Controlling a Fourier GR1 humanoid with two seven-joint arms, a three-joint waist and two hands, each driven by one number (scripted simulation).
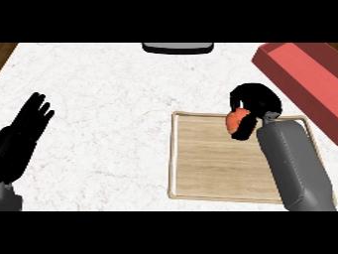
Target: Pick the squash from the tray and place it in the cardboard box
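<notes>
Far left: black left hand (32,119), fingers straight and up, resting clear of the work. Centre-right: pale wooden tray with raised rim (200,168). Over the middle of its far edge: rounded orange-red squash (235,121), wrapped in the curled black right hand (257,100), grey forearm slanting in from below, probably lifted for carrying. Far right: red rectangular open box (310,82), not yet reached.

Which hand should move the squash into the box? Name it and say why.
Right. The right hand curls round the squash, beside the red box; the left hand rests open at the far left.
</notes>
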